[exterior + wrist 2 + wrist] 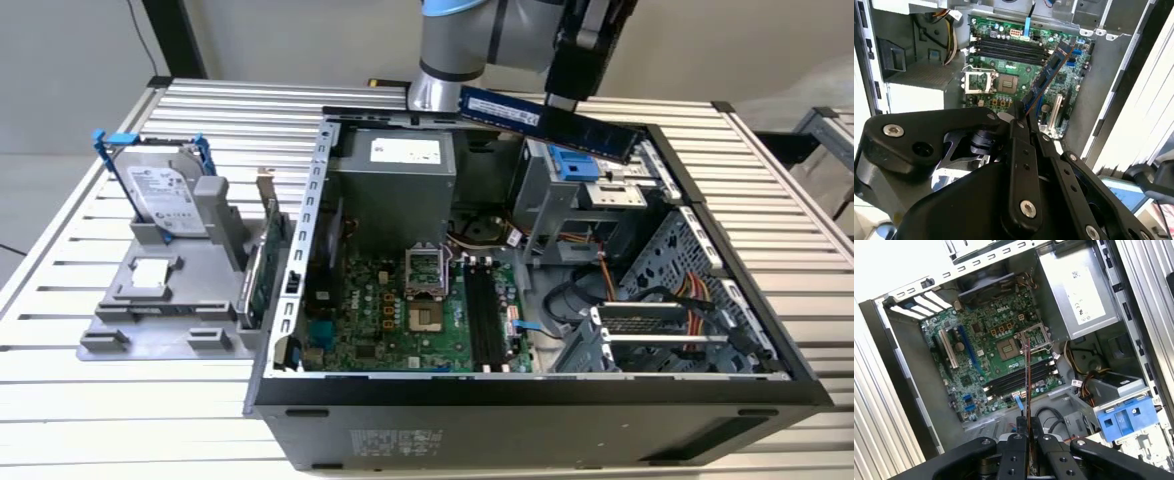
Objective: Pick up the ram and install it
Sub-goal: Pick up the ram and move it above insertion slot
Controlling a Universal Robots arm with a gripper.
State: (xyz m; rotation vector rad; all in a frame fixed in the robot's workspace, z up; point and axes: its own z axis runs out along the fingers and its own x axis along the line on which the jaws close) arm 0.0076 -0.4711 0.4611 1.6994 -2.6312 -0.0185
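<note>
Exterior view: at the upper middle of the frame the gripper (566, 100) hangs over the far end of the open case (534, 392), its fingers clamped on the ram (545, 122). The ram sticks out to either side of the fingers and slopes down toward the frame's right. Pick-up looks done and installing has not begun, since the slots (483, 325) lie well apart at the lower middle. In both wrist views the ram (1027, 385) juts out from between the fingers, over the board (1064, 75). Seating it would call for its edge lined up along one slot.
</note>
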